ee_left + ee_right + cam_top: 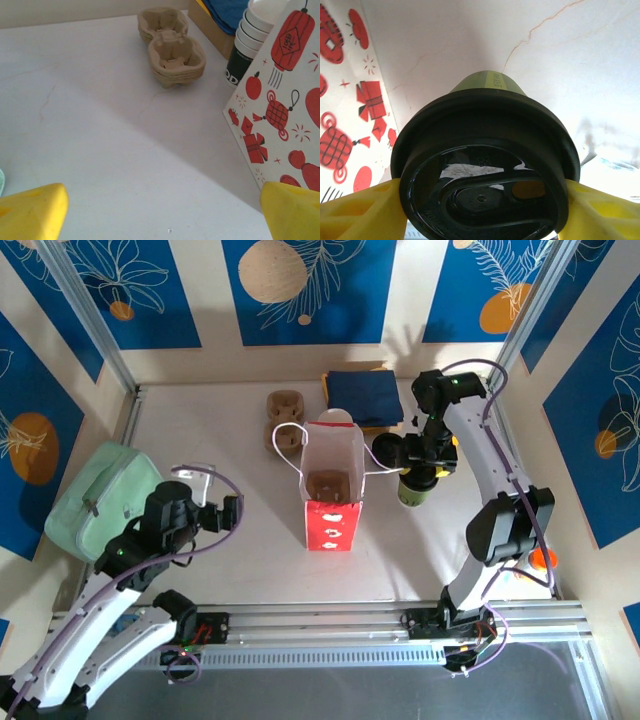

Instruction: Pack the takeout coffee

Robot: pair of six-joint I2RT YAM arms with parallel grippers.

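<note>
The printed paper bag [332, 490] (top open) stands at nine o'clock of the takeout coffee [487, 82]. The right gripper [425, 462] clamps its black lid [485, 150] from both sides. The left gripper [160, 220] gapes wide, empty.

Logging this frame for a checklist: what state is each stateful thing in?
takeout coffee: lidded, upright, gripped
right end effector: shut on the takeout coffee
left end effector: open, empty
paper bag: upright, top open
green case: closed

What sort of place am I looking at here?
Likely a robot test bench staged as a café takeout counter: a lidded takeout coffee, stacked pulp cup carriers and a red-printed paper bag.
</note>
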